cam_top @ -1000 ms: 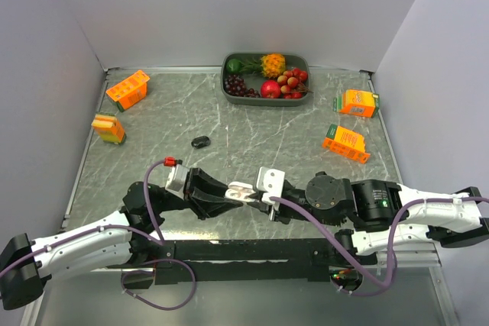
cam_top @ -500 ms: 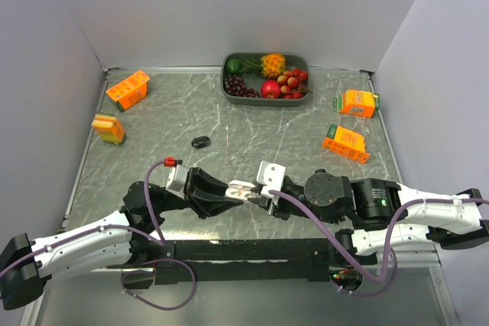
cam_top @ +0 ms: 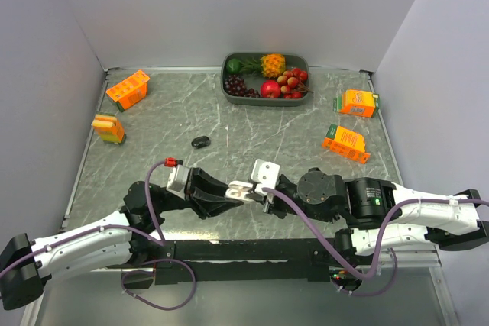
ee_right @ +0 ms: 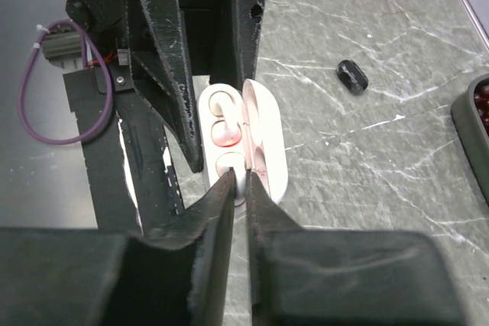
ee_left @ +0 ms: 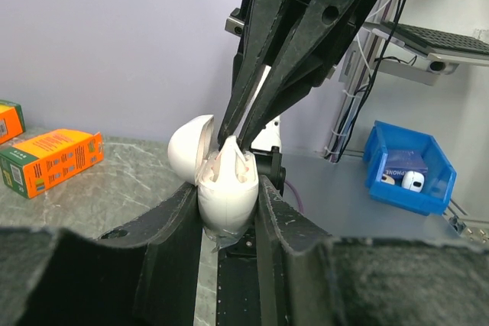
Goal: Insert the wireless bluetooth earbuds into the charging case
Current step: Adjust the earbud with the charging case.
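white earbud (ee_right: 234,167): at the near socket of the open case (ee_right: 229,139), lid up; looks only partly in.
case: clamped tight in your left claw (ee_left: 228,192), well above the table.
right claw (ee_right: 241,181): nearly closed, pinching that earbud; it has pushed closer and narrowed.
black object (ee_right: 352,75): loose on the table, well apart, unmoved.
meaning: seating likely underway; let go once it sits flush.

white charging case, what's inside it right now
The open white oval charging case shows a pale rounded shape in its far well and a reddish patch at mid-length. The tips of the right pincer cover the near well, so whether a bud sits there cannot be seen.
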Controlling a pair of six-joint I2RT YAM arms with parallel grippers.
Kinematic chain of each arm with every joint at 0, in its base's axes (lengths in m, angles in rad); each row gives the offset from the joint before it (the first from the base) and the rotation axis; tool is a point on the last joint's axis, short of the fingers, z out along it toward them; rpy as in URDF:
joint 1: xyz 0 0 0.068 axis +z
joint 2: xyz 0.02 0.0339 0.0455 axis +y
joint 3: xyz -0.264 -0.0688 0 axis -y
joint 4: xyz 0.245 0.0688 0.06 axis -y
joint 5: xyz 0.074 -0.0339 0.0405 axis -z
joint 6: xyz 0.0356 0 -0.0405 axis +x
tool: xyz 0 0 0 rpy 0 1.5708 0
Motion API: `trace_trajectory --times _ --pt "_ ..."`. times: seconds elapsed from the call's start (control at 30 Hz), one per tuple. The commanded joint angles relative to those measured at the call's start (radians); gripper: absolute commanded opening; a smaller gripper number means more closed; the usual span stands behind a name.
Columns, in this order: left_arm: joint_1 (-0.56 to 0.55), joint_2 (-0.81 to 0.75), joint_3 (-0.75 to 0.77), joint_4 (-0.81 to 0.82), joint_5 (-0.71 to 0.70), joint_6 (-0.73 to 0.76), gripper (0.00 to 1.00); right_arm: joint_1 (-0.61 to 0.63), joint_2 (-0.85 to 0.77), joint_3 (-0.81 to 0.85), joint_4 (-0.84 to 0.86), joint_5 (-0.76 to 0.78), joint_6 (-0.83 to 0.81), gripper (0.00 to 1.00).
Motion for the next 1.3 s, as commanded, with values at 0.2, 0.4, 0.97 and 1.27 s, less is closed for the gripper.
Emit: trace_trajectory --times 0.2,0.4,0.97,1.27 --pt "-0.002 -0.025 -0.005 0.039 -0.016 0.009 0.01 -0.009 -0.010 0.027 0.015 -0.014 0.006 0.00" --pt "-0.002 -0.022 -0.007 0.029 -0.024 0.006 0.01 -0.009 -0.052 0.001 0.058 0.017 0.000 0.00" --pt "-0.002 -0.011 -0.013 0.063 -0.074 -0.026 0.01 -0.009 -0.138 -0.092 0.183 0.058 0.011 0.00" --pt "-0.002 -0.010 -0.011 0.069 -0.084 -0.026 0.01 -0.006 -0.173 -0.144 0.254 0.084 0.020 0.00"
